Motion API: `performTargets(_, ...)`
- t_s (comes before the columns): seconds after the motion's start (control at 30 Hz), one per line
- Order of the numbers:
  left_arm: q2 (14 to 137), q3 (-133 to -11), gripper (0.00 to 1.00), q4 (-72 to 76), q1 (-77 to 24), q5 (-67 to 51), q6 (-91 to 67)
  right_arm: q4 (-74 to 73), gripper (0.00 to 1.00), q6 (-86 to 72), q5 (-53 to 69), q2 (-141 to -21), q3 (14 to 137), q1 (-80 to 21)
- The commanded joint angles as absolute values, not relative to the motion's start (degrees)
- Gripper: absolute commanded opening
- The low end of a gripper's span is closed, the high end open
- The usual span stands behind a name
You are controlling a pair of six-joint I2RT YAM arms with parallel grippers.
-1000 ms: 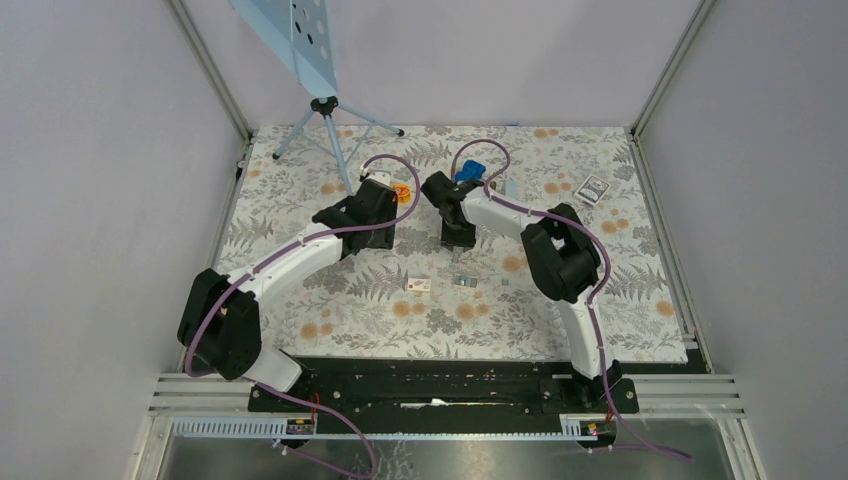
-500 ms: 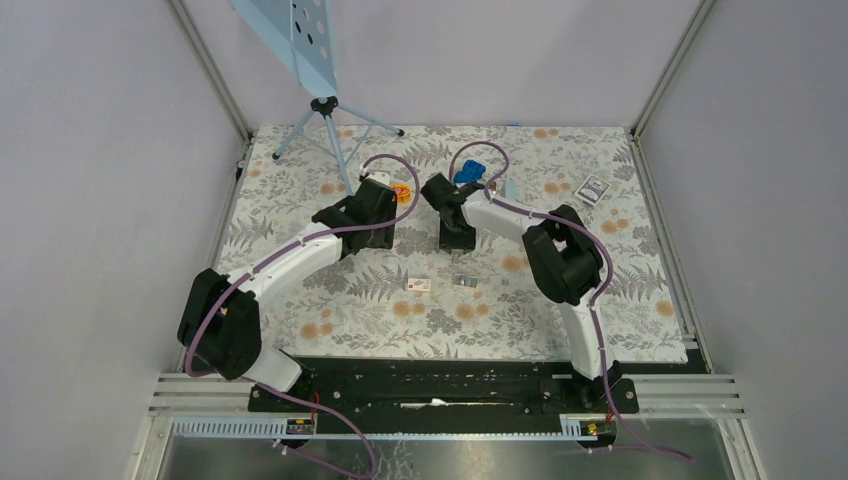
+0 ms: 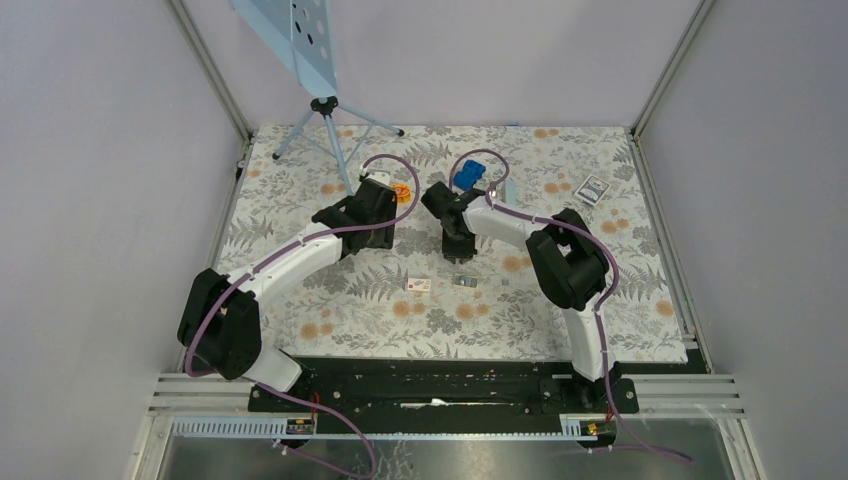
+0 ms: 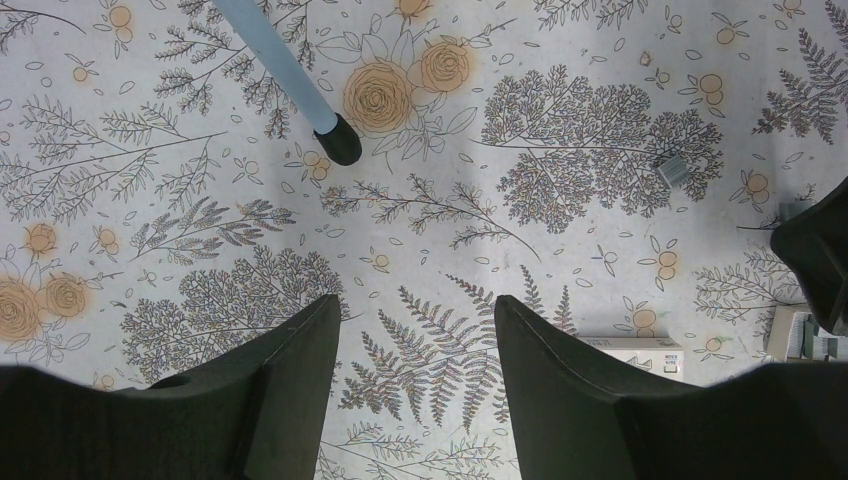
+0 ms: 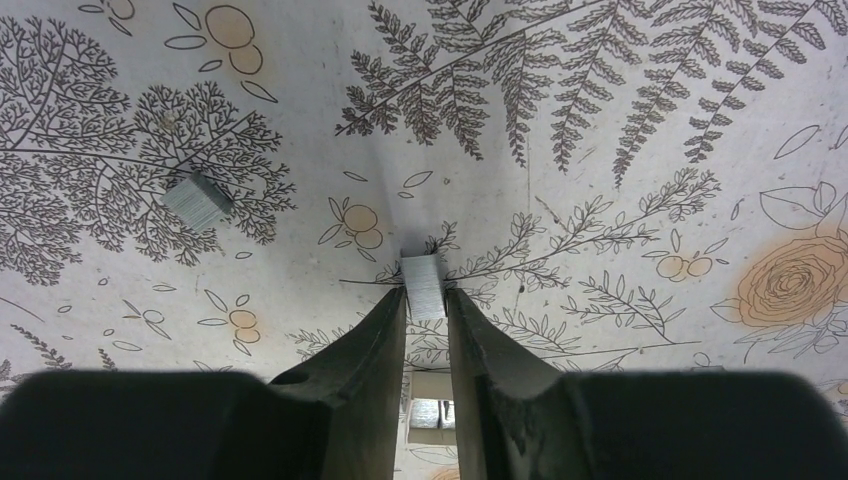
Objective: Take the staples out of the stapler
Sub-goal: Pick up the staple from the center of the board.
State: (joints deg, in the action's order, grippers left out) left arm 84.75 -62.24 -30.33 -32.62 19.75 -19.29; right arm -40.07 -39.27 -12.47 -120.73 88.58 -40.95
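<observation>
As the right jaws squeeze in from a wider gap, they pinch the staples (image 5: 424, 283) in the middle of the desk (image 3: 620, 300), so the pick-up looks on! Left jaws stand apart, empty. Another strip (image 5: 197, 198) lies well aside, white box (image 3: 419, 285) near; open desk all round, edges far off

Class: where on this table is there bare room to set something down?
Free table: the near strip between the small white box and the arm bases; the right edge nearer than the card. Crowded: mid-table, around the right gripper pinching staples, stapler behind.
</observation>
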Motion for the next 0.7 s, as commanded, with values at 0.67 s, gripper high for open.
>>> performTargets(0.67,83.33,-62.33,0.63,-29.44,-32.34,19.39,-19.33,-37.02,0.11,-41.27,-19.09,-108.14,77.92,-41.84)
